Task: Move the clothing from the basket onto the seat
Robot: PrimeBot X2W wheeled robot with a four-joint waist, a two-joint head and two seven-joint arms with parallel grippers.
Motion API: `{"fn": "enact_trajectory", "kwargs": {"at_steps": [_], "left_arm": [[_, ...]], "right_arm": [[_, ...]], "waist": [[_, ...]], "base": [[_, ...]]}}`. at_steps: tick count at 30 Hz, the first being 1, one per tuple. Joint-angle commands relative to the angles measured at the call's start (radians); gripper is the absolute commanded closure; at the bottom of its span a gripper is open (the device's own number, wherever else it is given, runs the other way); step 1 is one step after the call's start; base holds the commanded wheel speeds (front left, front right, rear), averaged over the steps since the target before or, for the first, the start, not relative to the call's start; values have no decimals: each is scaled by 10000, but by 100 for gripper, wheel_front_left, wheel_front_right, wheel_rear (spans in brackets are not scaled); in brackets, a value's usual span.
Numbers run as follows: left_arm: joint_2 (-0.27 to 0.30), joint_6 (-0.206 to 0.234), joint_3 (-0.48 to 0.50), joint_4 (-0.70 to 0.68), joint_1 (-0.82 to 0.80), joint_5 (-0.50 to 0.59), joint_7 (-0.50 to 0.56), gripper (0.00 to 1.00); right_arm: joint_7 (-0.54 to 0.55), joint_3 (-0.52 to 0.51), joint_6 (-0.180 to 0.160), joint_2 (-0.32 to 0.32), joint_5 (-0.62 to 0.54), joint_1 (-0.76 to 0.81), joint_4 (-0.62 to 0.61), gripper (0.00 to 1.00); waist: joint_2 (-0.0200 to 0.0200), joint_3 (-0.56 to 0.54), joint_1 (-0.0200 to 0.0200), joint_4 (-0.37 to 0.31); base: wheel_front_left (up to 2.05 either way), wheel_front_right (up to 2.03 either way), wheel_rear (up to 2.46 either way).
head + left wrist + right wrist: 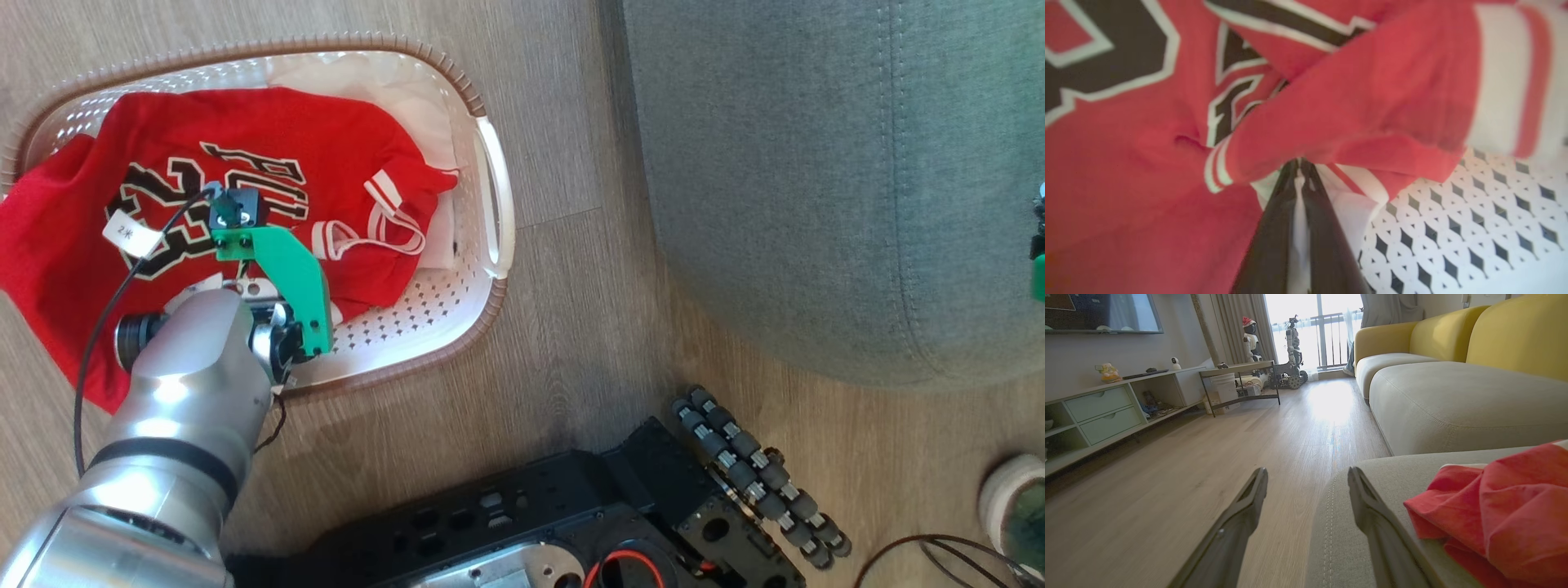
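The cream basket (pixel 483 114) stands on the floor at the upper left, holding the clothing, a red jersey (pixel 326 139) with black-and-white lettering that spills over the left rim. My left arm (pixel 204 351) reaches down into it. In the left wrist view my left gripper (pixel 1299 163) is shut on a fold of the red and white clothing (pixel 1355 106), above the perforated basket floor (pixel 1474 228). The grey seat (pixel 816 163) fills the upper right. My right gripper (pixel 1307 471) is open over the seat's edge (pixel 1339 522), beside a red garment (pixel 1502 506) lying on the seat.
White cloth (pixel 408 90) lies under the jersey. My black base (pixel 506 523) and its roller wheel (pixel 759 474) sit below the seat, with a pale pot (pixel 1012 498) and cables at the lower right. A low cabinet (pixel 1106 412) and a side table (pixel 1241 375) stand across the wooden floor.
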Motion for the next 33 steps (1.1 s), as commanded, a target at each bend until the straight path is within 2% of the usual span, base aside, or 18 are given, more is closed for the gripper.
{"fn": "enact_trajectory", "kwargs": {"at_steps": [1, 13, 20, 28, 33], "left_arm": [[175, 44, 61, -33, 195, 5, -148, 100], [-60, -196, 158, -29, 298, -277, -929, 100], [-183, -455, 172, -30, 689, -416, -1644, 100], [-281, -1117, 91, -186, 1222, -475, -3142, 100], [-295, -1342, 88, -378, 1688, -490, -4445, 100]], "right_arm": [[-61, 21, -2, -23, -106, 236, -263, 0], [-61, 95, -2, 1, -239, 235, -178, 0], [-61, 215, -2, -28, -362, 342, -13, 0], [-61, 310, -2, 10, -485, 824, 312, 0], [-61, 490, -2, -26, -597, 1117, 544, 0]], "waist": [[0, -28, -1, 15], [0, -827, -1, 210], [0, -2058, -1, 281], [0, -3919, -1, 504], [0, -5044, -1, 619]], "base": [[0, 0, 0], [0, 0, 0], [0, 0, 0], [0, 0, 0], [0, 0, 0]]}}
